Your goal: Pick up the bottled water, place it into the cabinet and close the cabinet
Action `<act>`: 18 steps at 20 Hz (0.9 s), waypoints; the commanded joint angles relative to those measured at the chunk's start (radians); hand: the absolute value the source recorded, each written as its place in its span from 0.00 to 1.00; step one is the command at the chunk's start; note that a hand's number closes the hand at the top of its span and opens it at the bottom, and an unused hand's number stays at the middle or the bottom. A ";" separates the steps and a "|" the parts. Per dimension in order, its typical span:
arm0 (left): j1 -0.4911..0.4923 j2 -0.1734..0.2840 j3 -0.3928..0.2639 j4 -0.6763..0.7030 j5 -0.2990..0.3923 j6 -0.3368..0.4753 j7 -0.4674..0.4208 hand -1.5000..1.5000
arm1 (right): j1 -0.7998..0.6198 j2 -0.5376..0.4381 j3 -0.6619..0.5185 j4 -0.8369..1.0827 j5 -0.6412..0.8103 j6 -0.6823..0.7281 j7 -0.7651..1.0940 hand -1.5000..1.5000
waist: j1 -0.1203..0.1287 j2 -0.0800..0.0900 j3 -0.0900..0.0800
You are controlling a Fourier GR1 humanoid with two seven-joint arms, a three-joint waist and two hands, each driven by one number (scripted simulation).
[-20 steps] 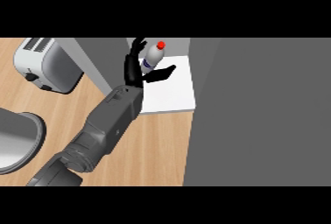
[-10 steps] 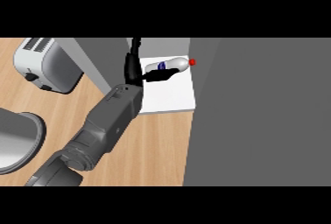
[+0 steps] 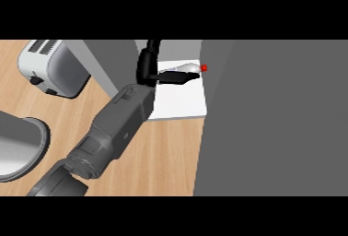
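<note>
From my station I see one cabinet (image 3: 178, 99), its white floor showing between a grey left wall and the big grey door (image 3: 272, 115) that fills the right of the head view and stands open. On the wooden counter (image 3: 163, 152) to the left there is one toaster (image 3: 51, 69) and, at the lower left edge, one rounded metal pot or bowl (image 3: 17, 147), only part of it in view.

One arm is in view, and I judge it to be the left one, reaching up from the lower left into the cabinet. My left hand (image 3: 159, 73) is inside the opening, fingers open beside the one water bottle (image 3: 185, 68). The bottle lies on its side low over the cabinet floor, long axis running left to right, red cap (image 3: 204, 68) pointing right toward the door. It sits just right of my palm.

The right hand does not show, so the left is nearest. Next I would withdraw, then swing the door shut.
</note>
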 commanded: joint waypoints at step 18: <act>0.563 0.069 -0.254 -0.823 0.050 0.035 0.179 1.00 | 0.023 -0.043 0.010 -0.107 0.063 0.015 0.091 0.00 | 0.085 -0.027 0.000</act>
